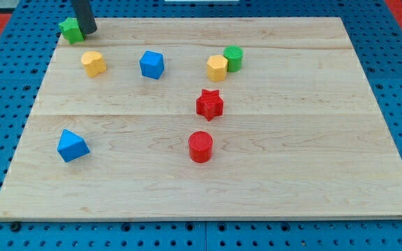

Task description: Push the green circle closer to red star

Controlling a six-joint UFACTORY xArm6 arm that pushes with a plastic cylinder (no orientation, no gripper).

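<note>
One end effector only, a bare rod with nothing to open or hold; my tip (87, 31) sits at the view's top left corner of the bench (313, 174), touching or just beside a green block (69, 29) of unclear shape. Green circle (233, 58) is far off toward the view's right, near the top, pressed against a yellow block (217, 67) on its lower-left. Red star (209, 104) lies below and slightly left of the circle, so the yellow block sits partly between them. Judgement: tip must cross the whole top of the bench, get to the circle's upper-right side, then push down-left. Likely snag: yellow block gets shoved along into the star. On the crossing path: another yellow block (93, 63) and a blue cube (151, 64), both just below the straight line. Red circle (201, 147) and blue wedge-like block (72, 146) are well apart from it all.
</note>
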